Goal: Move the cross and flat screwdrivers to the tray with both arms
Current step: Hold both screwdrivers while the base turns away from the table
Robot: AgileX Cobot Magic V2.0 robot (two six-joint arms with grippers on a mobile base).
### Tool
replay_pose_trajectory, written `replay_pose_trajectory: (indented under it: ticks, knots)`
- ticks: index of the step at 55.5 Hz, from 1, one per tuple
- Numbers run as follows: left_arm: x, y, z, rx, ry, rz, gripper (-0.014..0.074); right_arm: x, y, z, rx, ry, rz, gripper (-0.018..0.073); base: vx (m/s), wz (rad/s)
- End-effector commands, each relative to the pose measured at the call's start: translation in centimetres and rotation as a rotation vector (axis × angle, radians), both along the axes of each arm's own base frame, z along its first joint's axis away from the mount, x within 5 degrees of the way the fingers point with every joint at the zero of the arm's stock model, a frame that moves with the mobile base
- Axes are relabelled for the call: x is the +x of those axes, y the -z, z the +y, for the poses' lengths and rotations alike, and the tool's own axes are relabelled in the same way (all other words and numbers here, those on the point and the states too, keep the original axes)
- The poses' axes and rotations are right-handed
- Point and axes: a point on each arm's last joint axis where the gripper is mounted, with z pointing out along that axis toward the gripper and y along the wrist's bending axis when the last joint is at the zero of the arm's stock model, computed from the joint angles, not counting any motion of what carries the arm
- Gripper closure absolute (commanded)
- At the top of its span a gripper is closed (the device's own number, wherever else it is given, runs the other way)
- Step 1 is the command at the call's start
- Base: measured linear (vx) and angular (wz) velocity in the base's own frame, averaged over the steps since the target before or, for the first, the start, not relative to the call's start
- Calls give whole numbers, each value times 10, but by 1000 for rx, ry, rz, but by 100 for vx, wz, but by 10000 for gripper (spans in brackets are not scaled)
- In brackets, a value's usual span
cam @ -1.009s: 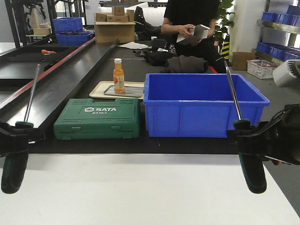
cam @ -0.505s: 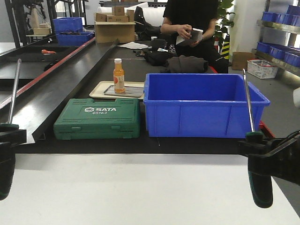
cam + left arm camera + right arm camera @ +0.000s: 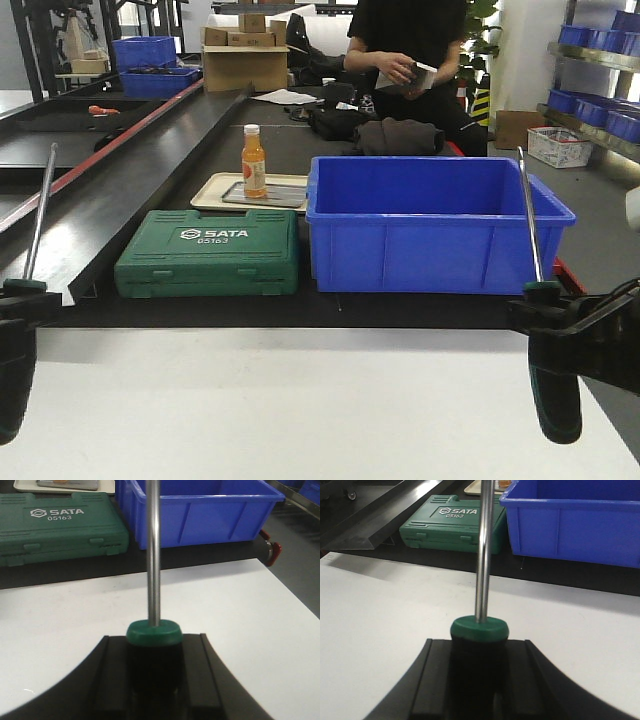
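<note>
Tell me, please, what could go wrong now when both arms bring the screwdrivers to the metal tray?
An orange bottle stands on the tray; the left screwdriver's long shaft might knock it over.
The blue bin sits beside the tray, so the right screwdriver may hit its wall.

Two screwdrivers (image 3: 40,215), one green tool case (image 3: 208,253), one big blue bin (image 3: 435,225), one orange bottle (image 3: 254,160), one beige tray (image 3: 210,190), one grey metal tray (image 3: 285,195); at the far back, perhaps two smaller blue bins (image 3: 145,50)
</note>
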Motion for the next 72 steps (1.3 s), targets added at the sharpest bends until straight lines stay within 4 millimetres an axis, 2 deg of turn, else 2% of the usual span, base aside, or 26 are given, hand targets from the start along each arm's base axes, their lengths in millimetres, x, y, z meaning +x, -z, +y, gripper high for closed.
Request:
replay_pose_trajectory:
  ticks: [1, 34, 72]
  knots:
    - [-2, -18, 1, -60, -27, -93, 594, -3, -22, -3, 43, 31, -126, 567, 0, 0]
    - [-2, -18, 1, -60, -27, -93, 594, -3, -22, -3, 43, 31, -126, 567, -2, 0]
    - [-2, -18, 1, -60, -27, -93, 594, -3, -22, -3, 43, 31, -126, 567, -23, -4]
